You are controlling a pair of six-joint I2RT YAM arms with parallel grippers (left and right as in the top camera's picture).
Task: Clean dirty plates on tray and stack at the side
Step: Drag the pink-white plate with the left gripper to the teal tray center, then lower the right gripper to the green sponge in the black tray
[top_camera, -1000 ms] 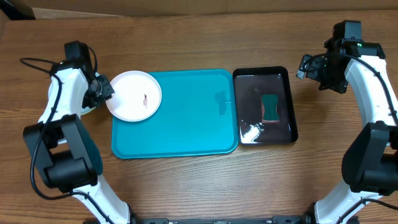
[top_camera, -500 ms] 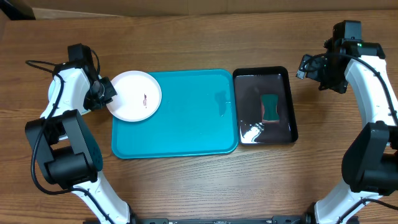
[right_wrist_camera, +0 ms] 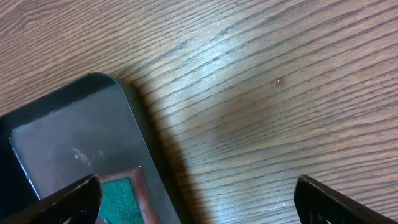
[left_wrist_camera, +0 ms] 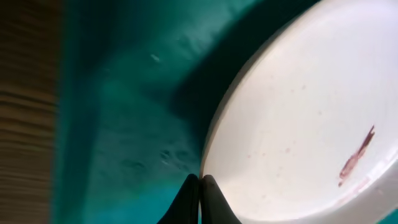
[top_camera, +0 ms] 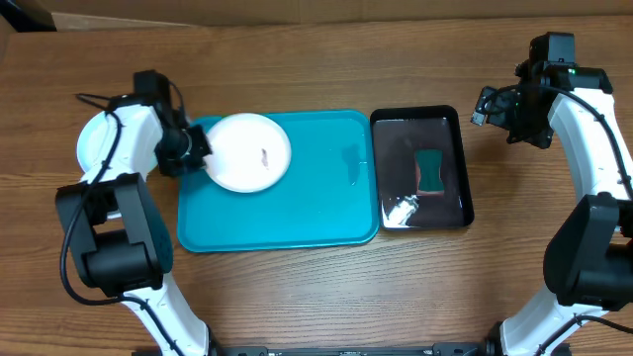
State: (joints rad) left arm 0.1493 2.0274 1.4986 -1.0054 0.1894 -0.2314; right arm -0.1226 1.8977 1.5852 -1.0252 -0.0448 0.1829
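A white plate (top_camera: 252, 150) with a small brown-red smear (left_wrist_camera: 356, 157) lies on the left part of the turquoise tray (top_camera: 297, 208). My left gripper (top_camera: 201, 150) is shut on the plate's left rim, and in the left wrist view its fingertips (left_wrist_camera: 200, 179) pinch that rim (left_wrist_camera: 214, 143) above the tray floor (left_wrist_camera: 124, 124). A second pale plate (top_camera: 92, 148) rests on the table left of the tray, half hidden by my left arm. My right gripper (top_camera: 490, 105) hovers open above bare wood, right of the black tray, its jaws wide apart (right_wrist_camera: 199, 202).
A glossy black tray (top_camera: 396, 129) stands right of the turquoise tray and holds a green sponge (top_camera: 430, 170). That tray's corner (right_wrist_camera: 68, 130) and the sponge (right_wrist_camera: 118, 199) show in the right wrist view. Wooden table (top_camera: 316, 297) surrounds both trays.
My left gripper closed on the white plate's rim and moved it right, further onto the tray. This uncovered the pale plate at the left. The right arm has not moved.
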